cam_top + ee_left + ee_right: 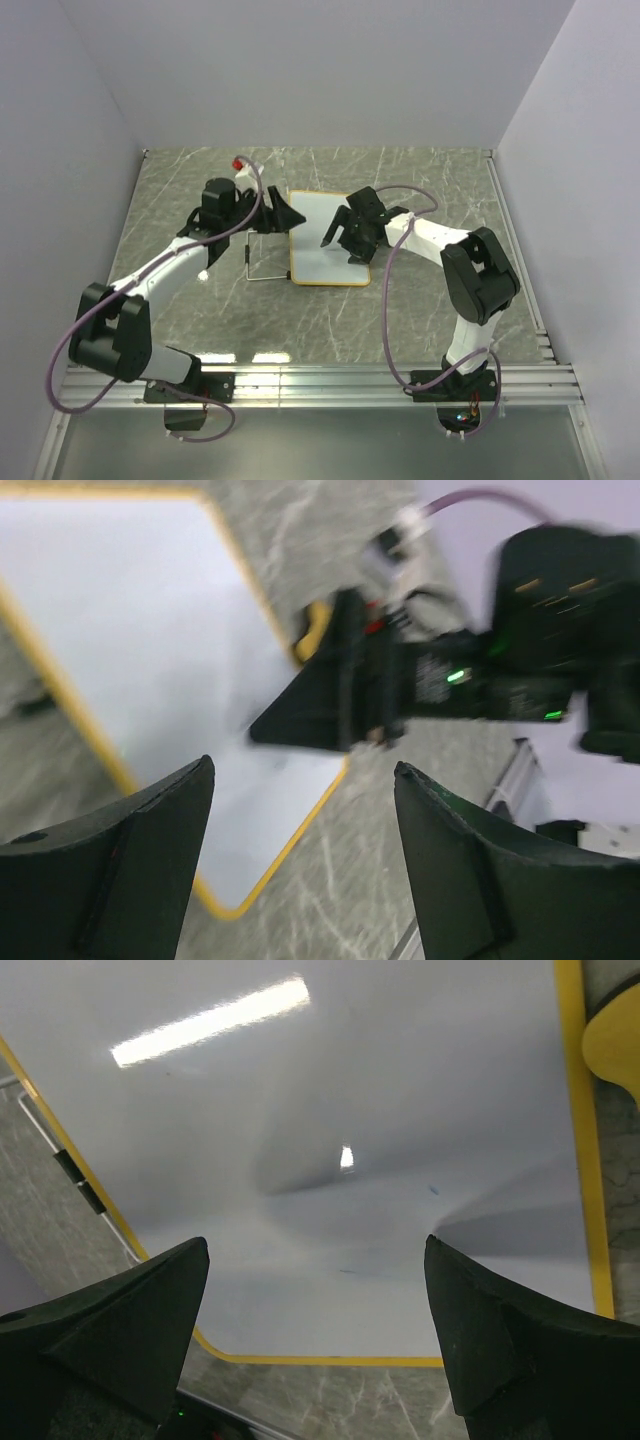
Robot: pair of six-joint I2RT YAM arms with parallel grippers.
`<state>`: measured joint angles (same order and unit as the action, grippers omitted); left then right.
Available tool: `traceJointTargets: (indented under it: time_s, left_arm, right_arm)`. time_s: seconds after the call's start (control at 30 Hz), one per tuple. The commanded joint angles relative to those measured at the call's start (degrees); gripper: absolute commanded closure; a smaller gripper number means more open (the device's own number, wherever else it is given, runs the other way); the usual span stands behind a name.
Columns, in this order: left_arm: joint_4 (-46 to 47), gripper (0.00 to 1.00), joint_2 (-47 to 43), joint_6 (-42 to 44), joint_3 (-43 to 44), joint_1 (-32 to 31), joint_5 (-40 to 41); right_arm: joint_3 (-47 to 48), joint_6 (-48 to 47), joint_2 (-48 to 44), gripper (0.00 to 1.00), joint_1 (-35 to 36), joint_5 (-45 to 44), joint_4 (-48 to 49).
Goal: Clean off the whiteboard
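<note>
The whiteboard (pixel 322 250), white with a yellow frame, lies flat on the marble table. In the right wrist view (pixel 330 1110) its surface looks nearly clean, with only faint blue specks (pixel 432 1190). My left gripper (pixel 290 213) is open and empty at the board's left edge. In its own view (pixel 302 772) it hovers over a board corner (pixel 150 630). My right gripper (pixel 340 238) is open and empty just above the board's middle. Its view (pixel 315 1245) looks down on the board. The right gripper also shows, blurred, in the left wrist view (pixel 330 695). A yellow eraser shows.
A thin wire stand (pixel 258 265) lies beside the board's left edge, with black feet (pixel 75 1175) showing. A small red part (pixel 238 162) sits on my left arm. The yellow rounded eraser (pixel 615 1045) lies by the board's frame. Walls enclose the table.
</note>
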<state>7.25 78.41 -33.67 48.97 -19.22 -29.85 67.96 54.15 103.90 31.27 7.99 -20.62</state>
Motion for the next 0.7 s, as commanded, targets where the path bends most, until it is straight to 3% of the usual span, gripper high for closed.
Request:
traceJointTargets:
  time_s: [0.0,0.13,0.37,0.67]
  left_arm:
    - [7.6,0.23,2.96,-0.08,6.22,0.06,-10.4]
    - [6.03,0.24,4.11,0.7,8.68,0.06,-8.4]
    - [-10.55,0.28,9.82,5.9,12.99,0.06,0.4]
    - [-12.78,0.32,14.66,4.05,12.11,-0.11,3.03]
  right_arm:
    - [-1.43,0.08,-2.91,0.06,-0.24,-0.52,1.19]
    - [-1.61,0.34,-2.82,0.06,-0.15,-0.69,1.2]
    - [-0.03,0.08,-1.51,0.06,-0.59,-0.78,0.58]
    - [2.17,-0.27,0.25,0.05,-1.03,-0.52,-0.12]
